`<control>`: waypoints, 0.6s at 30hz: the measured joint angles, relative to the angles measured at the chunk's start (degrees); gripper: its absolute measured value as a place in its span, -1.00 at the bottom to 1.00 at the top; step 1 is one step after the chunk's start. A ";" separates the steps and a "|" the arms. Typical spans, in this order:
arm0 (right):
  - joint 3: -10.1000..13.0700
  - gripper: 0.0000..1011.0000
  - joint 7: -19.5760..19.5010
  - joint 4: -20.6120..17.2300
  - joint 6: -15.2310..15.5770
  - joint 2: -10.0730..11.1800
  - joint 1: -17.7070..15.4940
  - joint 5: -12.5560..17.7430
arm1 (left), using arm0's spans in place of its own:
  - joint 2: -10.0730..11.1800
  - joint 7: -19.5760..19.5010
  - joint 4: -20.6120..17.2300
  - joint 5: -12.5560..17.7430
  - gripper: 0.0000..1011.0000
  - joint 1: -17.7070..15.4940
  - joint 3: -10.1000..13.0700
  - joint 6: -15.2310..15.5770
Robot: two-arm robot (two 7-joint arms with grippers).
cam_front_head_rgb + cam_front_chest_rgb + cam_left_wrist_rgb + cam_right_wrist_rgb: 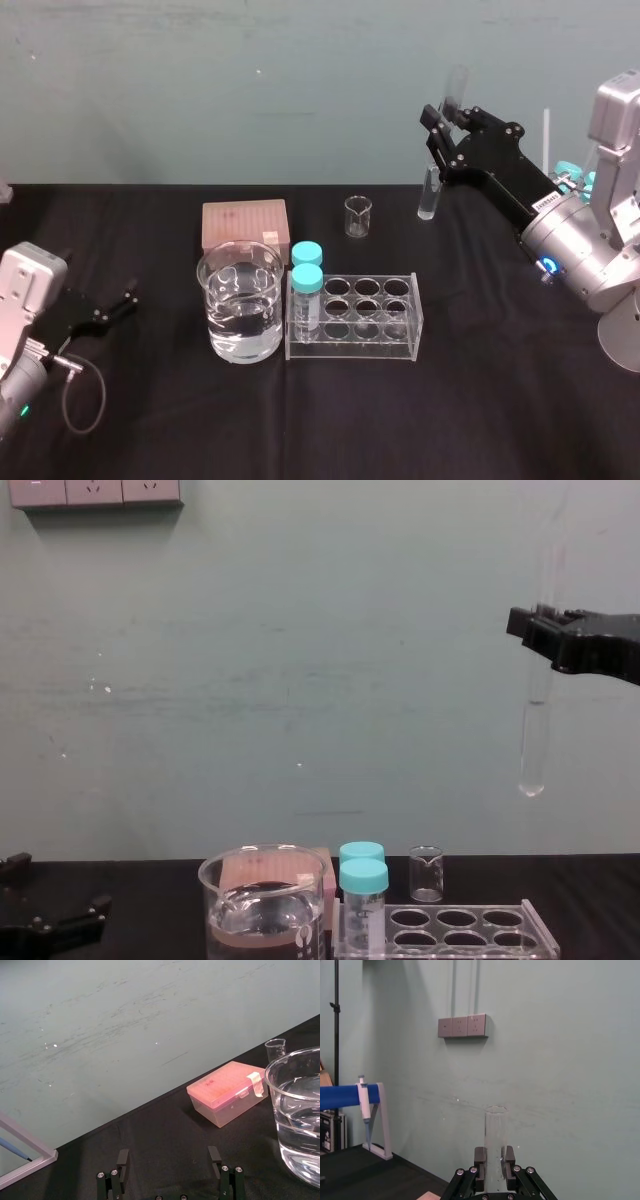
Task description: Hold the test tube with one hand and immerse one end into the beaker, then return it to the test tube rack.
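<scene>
High above the table's right side, my right gripper (441,128) is shut on the test tube (430,195), a long clear glass tube hanging upright in the air. In the chest view the tube (533,740) dangles well above the rack, with the gripper (540,630) clamped on its upper half. The right wrist view has the tube's open top (495,1125) rising between the fingers (480,1156). The beaker (240,300), wide and holding water, stands left of the clear test tube rack (400,340). My left gripper (118,305) rests open on the table at the left.
Two teal-capped vials (307,272) sit in the rack's left end beside the beaker. A pink lidded box (245,224) lies behind the beaker, and a tiny clear beaker (358,215) stands behind the rack. A pipette stand (375,1120) is off to one side.
</scene>
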 joint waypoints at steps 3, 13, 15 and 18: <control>-0.45 -0.55 0.49 1.12 0.24 -0.17 0.76 0.05 | 0.00 0.00 0.00 0.00 0.98 0.00 0.00 0.00; -4.50 -0.55 5.03 7.07 -0.44 -2.05 7.02 0.37 | 0.00 0.00 0.00 0.00 0.98 0.00 0.00 0.00; -5.30 -0.55 5.90 7.95 -0.74 -2.43 8.08 0.55 | 0.00 0.00 0.00 0.00 0.98 0.00 0.00 0.00; -7.55 -0.55 8.47 10.08 -1.62 -3.70 10.74 1.13 | 0.00 0.00 0.00 0.00 0.98 0.00 0.00 0.00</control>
